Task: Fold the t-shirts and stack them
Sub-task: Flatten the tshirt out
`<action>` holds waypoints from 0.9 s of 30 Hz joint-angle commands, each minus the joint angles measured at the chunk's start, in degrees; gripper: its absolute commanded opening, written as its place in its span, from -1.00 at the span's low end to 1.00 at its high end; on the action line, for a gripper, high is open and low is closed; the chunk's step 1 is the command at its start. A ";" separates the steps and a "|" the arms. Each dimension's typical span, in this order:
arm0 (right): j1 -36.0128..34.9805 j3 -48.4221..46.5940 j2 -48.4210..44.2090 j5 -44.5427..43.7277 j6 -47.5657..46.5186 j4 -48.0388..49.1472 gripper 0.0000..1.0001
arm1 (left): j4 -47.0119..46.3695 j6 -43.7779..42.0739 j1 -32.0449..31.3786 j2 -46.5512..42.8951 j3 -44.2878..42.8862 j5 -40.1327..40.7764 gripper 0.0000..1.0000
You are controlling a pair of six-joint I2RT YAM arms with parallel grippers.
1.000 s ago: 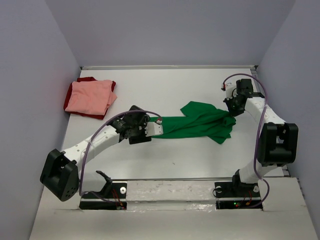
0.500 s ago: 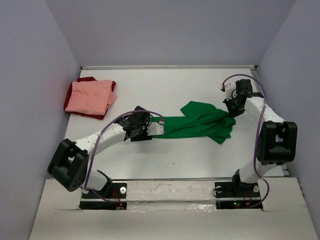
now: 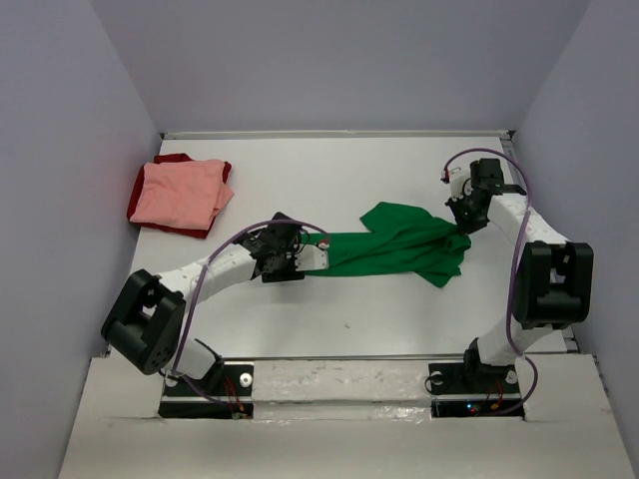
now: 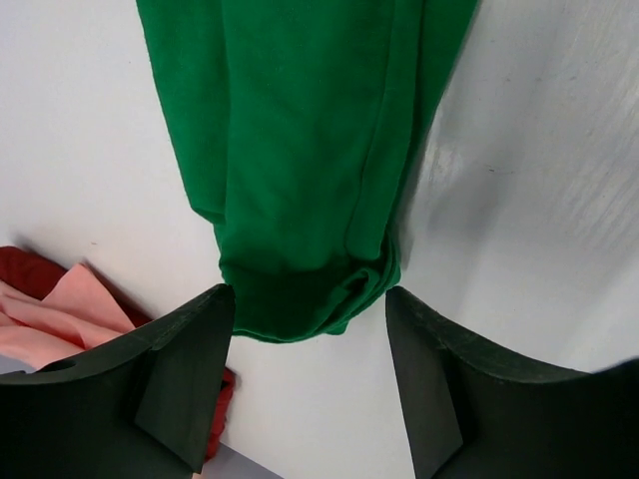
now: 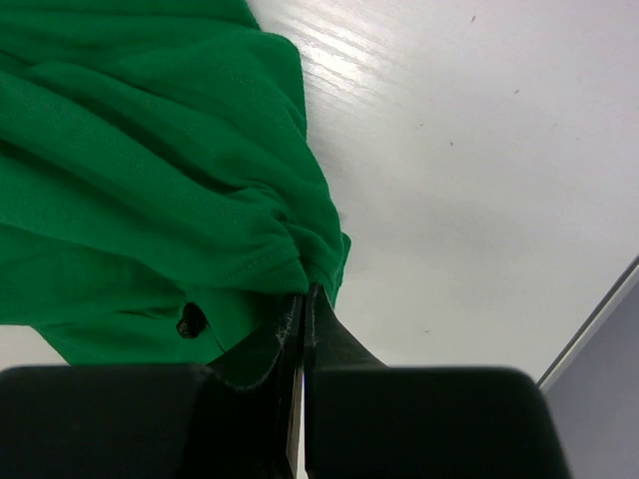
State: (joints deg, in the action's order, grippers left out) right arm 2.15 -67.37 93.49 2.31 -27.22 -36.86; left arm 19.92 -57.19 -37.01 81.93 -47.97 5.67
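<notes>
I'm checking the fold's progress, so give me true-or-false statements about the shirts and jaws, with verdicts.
1. The right jaws are shut on the green t-shirt. True.
2. The left jaws are clamped on it. False: they stand open, its end showing between them.
3. The pink t-shirt lies on the dark red t-shirt. True.
4. The green t-shirt is folded onto that pile. False: it lies stretched out, apart from it.

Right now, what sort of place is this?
Likely a robot test cell for laundry folding: a white table boxed by plain walls, a left arm and right arm bolted down, a green t-shirt between them.
</notes>
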 commanded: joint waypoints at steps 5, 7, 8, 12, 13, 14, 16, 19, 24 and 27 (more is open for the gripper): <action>-0.22 0.58 0.64 -1.16 -0.46 1.27 -1.00 | -2.43 -1.43 0.01 -0.02 1.47 2.76 0.46; -0.22 0.67 0.73 -1.16 -0.55 1.18 -1.00 | -3.66 -1.35 0.01 0.51 1.82 3.47 0.16; -0.22 0.67 0.64 -1.16 -0.55 1.09 -1.00 | -3.58 -1.09 0.10 0.86 1.65 3.47 0.02; -0.22 0.58 0.73 -1.16 -0.46 1.09 -1.00 | -2.61 -0.38 0.19 1.83 0.51 2.33 -0.68; -0.22 0.58 0.81 -1.16 -0.55 1.09 -1.00 | -2.43 -0.38 0.19 1.83 0.42 2.07 -0.67; -0.22 0.58 0.73 -1.16 -0.55 1.09 -1.00 | -2.00 -0.38 0.19 1.92 0.16 2.06 -0.66; -0.22 0.66 0.81 -1.34 -0.64 1.00 -1.00 | -1.29 -0.38 0.19 2.00 -0.20 1.54 -0.64; -0.22 0.67 0.73 -1.60 -0.64 1.09 -1.00 | -0.24 -0.12 0.19 2.09 -0.55 1.36 -0.61; -0.22 0.75 0.90 -1.78 -0.81 1.09 -1.00 | 0.91 -0.12 0.10 1.13 -1.34 1.45 -0.25; -0.22 0.75 0.81 -1.87 -0.81 1.09 -1.00 | 1.87 -0.03 0.19 0.95 -2.04 1.62 -0.14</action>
State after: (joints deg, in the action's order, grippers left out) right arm 2.15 -67.24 94.13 1.41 -27.27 -36.86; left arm 19.20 -57.12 -36.99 84.20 -47.22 7.27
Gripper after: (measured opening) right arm 0.020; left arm 0.412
